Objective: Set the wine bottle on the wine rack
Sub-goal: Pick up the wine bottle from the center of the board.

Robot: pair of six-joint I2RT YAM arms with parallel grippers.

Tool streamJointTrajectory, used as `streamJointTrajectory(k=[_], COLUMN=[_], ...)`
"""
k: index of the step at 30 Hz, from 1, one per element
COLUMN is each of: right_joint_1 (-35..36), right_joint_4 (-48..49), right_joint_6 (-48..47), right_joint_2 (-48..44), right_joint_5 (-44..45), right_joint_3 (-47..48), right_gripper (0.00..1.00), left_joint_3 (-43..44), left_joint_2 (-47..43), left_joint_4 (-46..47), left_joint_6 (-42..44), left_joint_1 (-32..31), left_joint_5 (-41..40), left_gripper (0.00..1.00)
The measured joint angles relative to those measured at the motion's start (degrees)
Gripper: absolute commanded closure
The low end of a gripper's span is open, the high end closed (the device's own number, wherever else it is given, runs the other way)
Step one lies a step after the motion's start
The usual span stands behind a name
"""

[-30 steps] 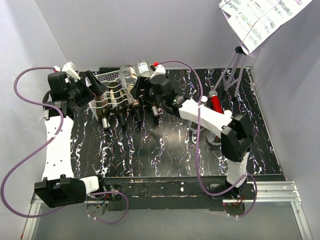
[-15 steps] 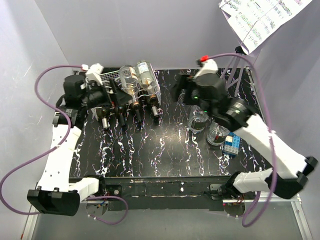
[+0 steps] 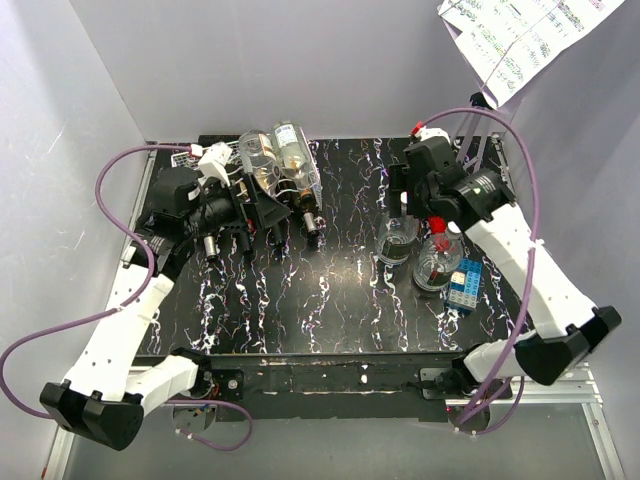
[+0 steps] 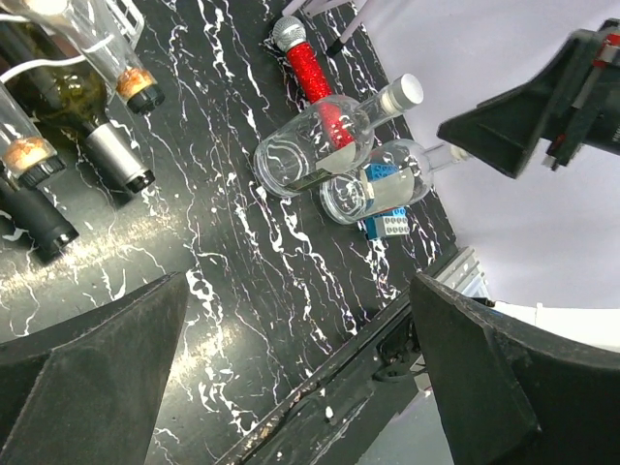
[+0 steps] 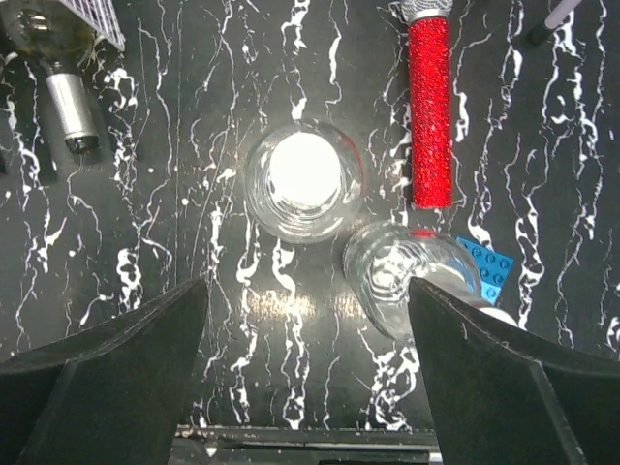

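The white wire wine rack [image 3: 236,152] stands at the back left, and several wine bottles [image 3: 285,160] lie on it with their necks toward me. My left gripper [image 3: 262,205] hovers open over those necks; in the left wrist view only bare table shows between its fingers [image 4: 300,387]. Two clear glass bottles [image 3: 397,240] [image 3: 437,266] stand upright at the right. Above and just behind them hangs my right gripper [image 3: 402,195], open and empty, looking down on their tops [image 5: 303,179] [image 5: 412,276]. The rack's corner [image 5: 92,19] shows at the upper left of the right wrist view.
A red glittery microphone [image 5: 429,107] lies behind the clear bottles, and a blue toy brick [image 3: 463,285] sits to their right. A stand with printed sheets [image 3: 520,35] rises at the back right corner. Grey walls close the back and both sides.
My right arm has swung away from the rack to the right and now hangs over the two clear bottles. The left gripper has shifted right, from the rack's left side to over the bottle necks.
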Motion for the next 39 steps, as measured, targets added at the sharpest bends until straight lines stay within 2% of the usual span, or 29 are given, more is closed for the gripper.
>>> streamJointTrajectory(k=[3,6,11,14,21,22,25,27,39], right_joint_1=[-1.36,-3.04,-4.70,-5.05,-5.60,-5.75,-5.86,-5.99,-6.29], right_joint_4=[0.74,1.70,1.70,1.77,1.81,1.90,2.01,2.27,2.01], right_joint_6=[-1.20,-1.81,-2.16,-2.12,-2.10,-2.10,-2.03,-1.79,-2.38], right_joint_2=[3.17,7.61,13.57,14.67,15.21,15.54,16.33,16.33,15.65], right_joint_5=[-1.66,-2.89,-4.33,-4.85,-4.83,-4.79,-4.85,-5.38,-7.48], right_joint_3=[-0.02,0.20,0.52,0.52,0.68,0.76,0.87,0.94,0.74], right_gripper=[0.12,0.18,0.41,0.49,0.50,0.53,0.74,0.98,0.99], left_joint_3=[-1.57,-2.36,-2.36,-2.62,-4.13,-4.13,-4.13,-4.24,-11.56], left_joint_2=[-0.55,-0.20,0.57,0.70,0.74,0.74,0.74,0.72,-0.52], left_joint_4=[0.02,-0.20,-0.20,-0.15,-0.50,-0.52,-0.55,-0.52,2.05], left_joint_6=[-0.76,-1.22,-1.40,-1.40,-1.14,-1.03,-0.74,-0.52,1.46], left_joint_1=[-0.66,-0.94,-1.01,-1.01,-1.01,-1.01,-1.01,-1.01,-2.40], left_joint_5=[-1.18,-2.08,-2.27,-2.51,-2.69,-2.73,-2.89,-2.93,-2.23], left_gripper=[0.02,0.02,0.02,0.02,0.02,0.02,0.02,0.02,0.02])
